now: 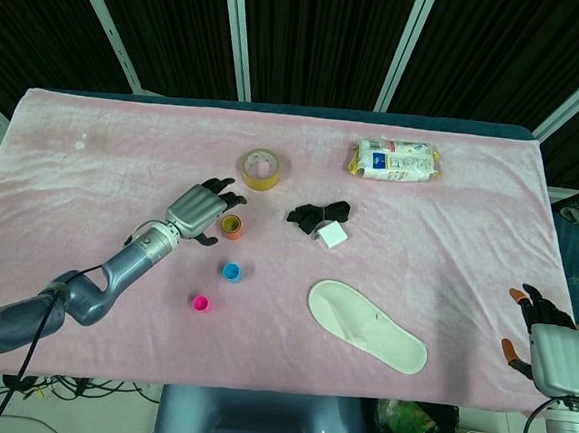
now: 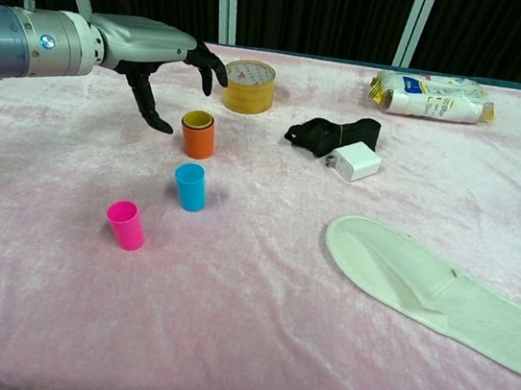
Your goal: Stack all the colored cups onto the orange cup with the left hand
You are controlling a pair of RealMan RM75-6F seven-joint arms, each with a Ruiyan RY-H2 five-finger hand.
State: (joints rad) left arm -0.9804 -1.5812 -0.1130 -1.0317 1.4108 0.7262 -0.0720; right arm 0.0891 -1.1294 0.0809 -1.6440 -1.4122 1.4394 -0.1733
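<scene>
While your left hand [image 2: 159, 55] is hovering with fingers spread and empty beside the orange plastic cup [image 2: 197, 138], where the yellow cup [image 2: 197, 119] is sitting nested, aim next for the small blue cup [image 2: 190, 186], coming down upright. Only the head view is showing your right hand [image 1: 550, 347], idling with fingers apart off the pink cloth's [image 1: 469, 231] edge.

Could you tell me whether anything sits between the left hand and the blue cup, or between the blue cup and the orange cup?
Nothing visible does. The left hand is open beside the orange cup; the blue cup stands just nearer the camera, bare cloth between them.
</scene>
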